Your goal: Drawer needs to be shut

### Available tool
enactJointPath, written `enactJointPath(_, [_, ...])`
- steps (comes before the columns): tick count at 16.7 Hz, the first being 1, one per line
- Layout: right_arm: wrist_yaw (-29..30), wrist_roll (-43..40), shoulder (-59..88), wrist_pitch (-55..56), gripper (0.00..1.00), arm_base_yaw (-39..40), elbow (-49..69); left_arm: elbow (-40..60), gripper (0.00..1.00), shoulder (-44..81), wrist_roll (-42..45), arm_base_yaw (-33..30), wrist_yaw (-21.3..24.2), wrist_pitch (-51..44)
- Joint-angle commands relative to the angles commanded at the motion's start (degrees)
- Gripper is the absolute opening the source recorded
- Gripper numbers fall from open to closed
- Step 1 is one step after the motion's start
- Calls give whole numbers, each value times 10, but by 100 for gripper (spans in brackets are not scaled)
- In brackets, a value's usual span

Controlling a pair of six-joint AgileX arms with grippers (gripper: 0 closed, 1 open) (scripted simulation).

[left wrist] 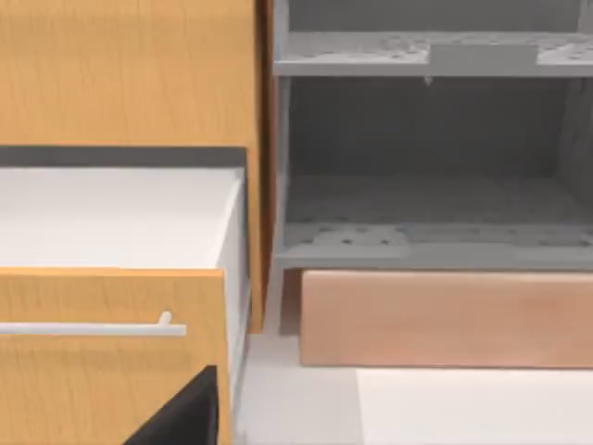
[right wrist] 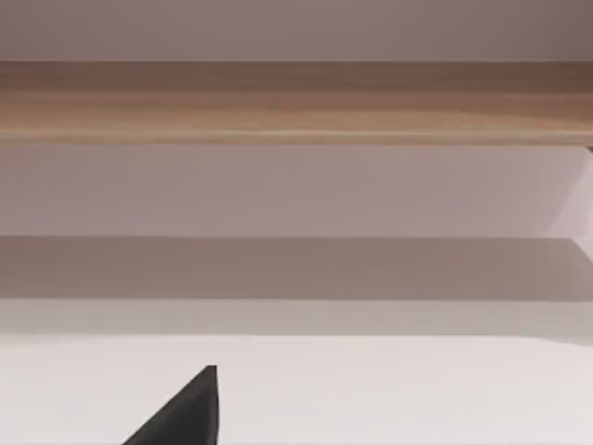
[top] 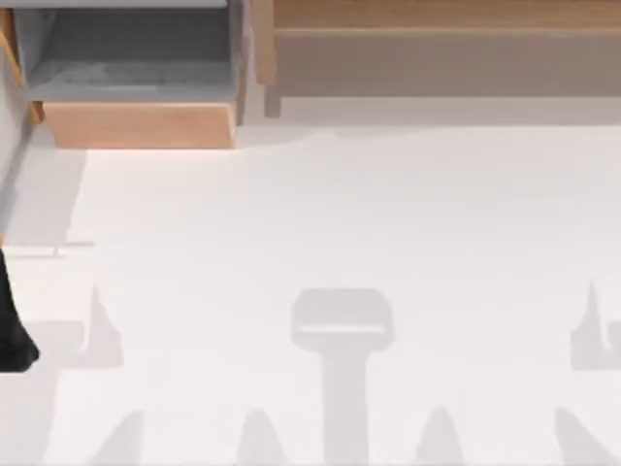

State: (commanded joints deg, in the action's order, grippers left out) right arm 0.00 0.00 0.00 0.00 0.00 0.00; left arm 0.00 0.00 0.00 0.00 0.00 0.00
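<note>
The drawer (top: 136, 124) stands pulled out at the table's far left, showing a light-wood front panel with a handle, thin white sides and a white inside (top: 126, 58). The left wrist view faces the same drawer (left wrist: 445, 320) from the front, a good way off, with a black part of my left gripper (left wrist: 185, 419) at the frame's edge. My left arm (top: 12, 330) is a dark shape at the table's left edge, well short of the drawer. A black part of my right gripper (right wrist: 185, 413) hangs over bare table facing the far side.
A long wooden shelf (top: 446, 58) with a grey-brown face runs along the far right and also appears in the right wrist view (right wrist: 296, 102). Beside the drawer stands a grey open shelf unit (left wrist: 93, 326). The white tabletop (top: 340, 214) stretches in front.
</note>
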Motion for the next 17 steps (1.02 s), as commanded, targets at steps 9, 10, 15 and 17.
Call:
enactJointPath(9, [0,0,0,0,100,0,0,73,100,168,3,-76,-77,117])
enactJointPath(10, [0,0,0,0,100,0,0,88,100,210,3,-93,-92,141])
enactJointPath(15, [0,0,0,0,100,0,0,163,100,419,5,-175,-171,262])
enactJointPath(17, [0,0,0,0,100,0,0,185,100,483,6,-200,-196,299])
